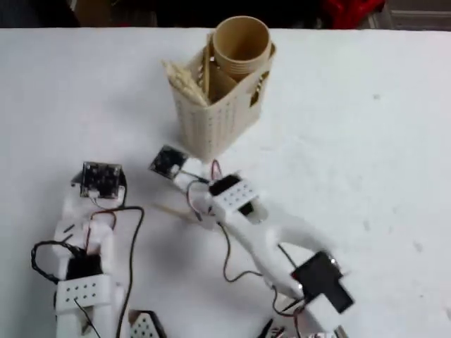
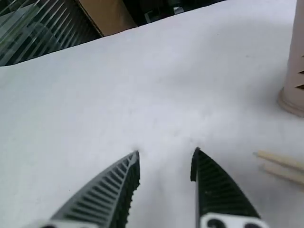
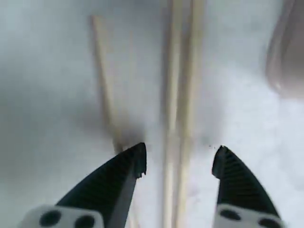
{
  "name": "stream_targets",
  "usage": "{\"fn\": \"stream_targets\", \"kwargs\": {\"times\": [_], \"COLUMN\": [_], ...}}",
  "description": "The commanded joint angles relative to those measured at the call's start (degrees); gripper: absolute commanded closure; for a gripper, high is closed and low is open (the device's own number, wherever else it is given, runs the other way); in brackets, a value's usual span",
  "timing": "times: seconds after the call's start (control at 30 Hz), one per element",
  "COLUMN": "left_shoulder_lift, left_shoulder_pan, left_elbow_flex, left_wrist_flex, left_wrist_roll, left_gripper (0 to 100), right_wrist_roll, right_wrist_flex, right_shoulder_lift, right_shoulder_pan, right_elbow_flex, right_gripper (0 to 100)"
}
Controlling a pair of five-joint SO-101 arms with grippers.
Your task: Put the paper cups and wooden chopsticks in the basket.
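A cream slatted basket (image 1: 215, 116) stands at the table's far middle and holds stacked paper cups (image 1: 242, 46) and a bundle of wooden chopsticks (image 1: 184, 77). More chopsticks (image 1: 168, 209) lie on the table in front of it. My right gripper (image 3: 180, 148) is open, low over the table. A pair of chopsticks (image 3: 179, 109) lies between its fingers, and a single stick (image 3: 102, 80) lies just outside one finger. My left gripper (image 2: 165, 153) is open over bare table with nothing in it. Two chopstick ends (image 2: 281, 167) lie off to its side.
The basket's base (image 2: 293, 90) stands close by the right gripper, and its edge (image 3: 287, 52) shows off to the right of the left gripper. In the high view the right arm (image 1: 261, 232) stretches in from the near right, and the left arm (image 1: 88, 246) sits at the near left. Loose black cables trail beside both.
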Motion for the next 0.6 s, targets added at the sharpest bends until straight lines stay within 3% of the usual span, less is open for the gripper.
{"fn": "stream_targets", "kwargs": {"times": [0.0, 0.13, 0.37, 0.57], "left_shoulder_lift": [-0.92, -0.92, -0.92, -0.92], "left_shoulder_pan": [0.57, 0.57, 0.57, 0.57], "left_elbow_flex": [0.0, 0.0, 0.0, 0.0], "left_wrist_flex": [0.26, 0.26, 0.26, 0.26], "left_wrist_roll": [0.35, 0.35, 0.35, 0.35], "left_gripper": [81, 81, 81, 81], "right_wrist_roll": [0.7, 0.7, 0.26, 0.09], "right_wrist_flex": [-0.75, -0.75, -0.75, -0.31], "right_shoulder_lift": [1.98, 5.23, 5.85, 4.0], "right_shoulder_pan": [2.42, 2.51, 2.59, 2.59], "right_elbow_flex": [-3.52, -4.04, -4.13, -3.52], "right_gripper": [76.2, 78.3, 98.6, 98.2]}}
